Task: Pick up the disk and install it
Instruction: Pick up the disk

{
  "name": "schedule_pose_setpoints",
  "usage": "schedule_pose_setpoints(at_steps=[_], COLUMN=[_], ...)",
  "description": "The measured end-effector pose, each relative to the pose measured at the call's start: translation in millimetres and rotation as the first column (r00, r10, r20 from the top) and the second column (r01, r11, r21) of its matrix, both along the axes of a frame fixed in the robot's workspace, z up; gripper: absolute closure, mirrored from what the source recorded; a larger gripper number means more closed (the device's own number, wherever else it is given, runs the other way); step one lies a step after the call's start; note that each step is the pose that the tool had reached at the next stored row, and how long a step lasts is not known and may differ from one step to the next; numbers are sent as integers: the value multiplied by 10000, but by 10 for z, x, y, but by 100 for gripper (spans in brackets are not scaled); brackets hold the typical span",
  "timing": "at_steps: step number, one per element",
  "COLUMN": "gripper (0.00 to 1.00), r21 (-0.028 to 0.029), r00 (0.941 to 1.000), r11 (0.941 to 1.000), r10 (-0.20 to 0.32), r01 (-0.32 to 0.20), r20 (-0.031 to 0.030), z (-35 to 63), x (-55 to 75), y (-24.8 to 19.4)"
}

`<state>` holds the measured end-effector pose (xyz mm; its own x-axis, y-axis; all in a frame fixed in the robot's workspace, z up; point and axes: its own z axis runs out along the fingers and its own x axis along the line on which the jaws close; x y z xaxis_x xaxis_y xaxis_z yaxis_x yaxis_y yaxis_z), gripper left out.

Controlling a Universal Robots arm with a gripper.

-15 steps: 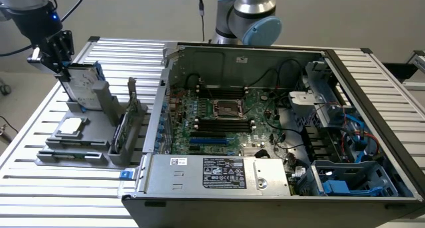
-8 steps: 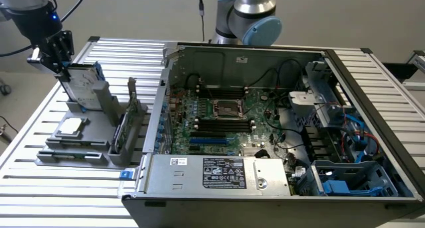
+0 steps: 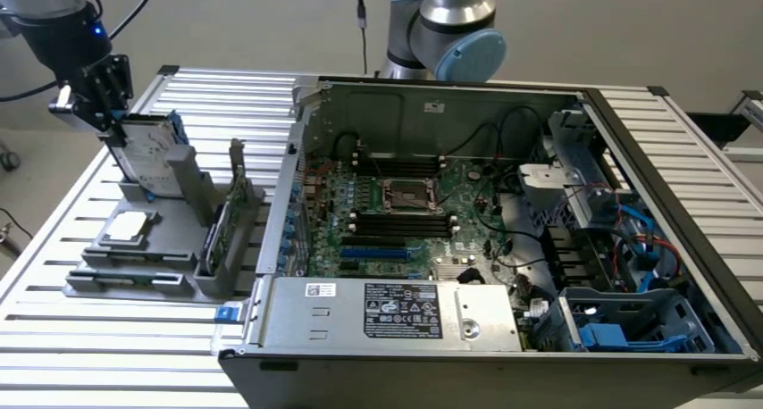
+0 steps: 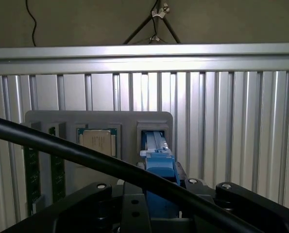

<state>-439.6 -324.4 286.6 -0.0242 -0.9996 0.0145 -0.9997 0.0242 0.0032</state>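
Note:
The disk [image 3: 149, 154], silver-grey with a white label and a blue carrier edge, stands upright and slightly tilted in a slot of the grey holder [image 3: 131, 271] at the exterior view's left. My gripper [image 3: 116, 123] reaches down onto the disk's upper edge, and its jaws are closed on both sides of that edge. In the wrist view the blue carrier of the disk [image 4: 159, 167] runs from the holder's slot [image 4: 154, 127] up between the black body of my gripper [image 4: 159, 206].
The holder also carries a small silver chip [image 3: 128, 228] [image 4: 98, 141] and green memory boards [image 3: 232, 212] [image 4: 31, 174]. At the exterior view's right lies an open computer case [image 3: 477, 204] with a silver power supply [image 3: 394, 311] and blue drive bays [image 3: 620, 324]. A black cable [image 4: 86, 155] crosses the wrist view.

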Motion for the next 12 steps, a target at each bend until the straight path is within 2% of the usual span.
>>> schedule_pose_setpoints(at_steps=[12], gripper=[67], r21=[0], r00=[10000], r11=[10000], r10=[0], r01=[0], r20=[-1], z=[62], x=[14], y=[0])
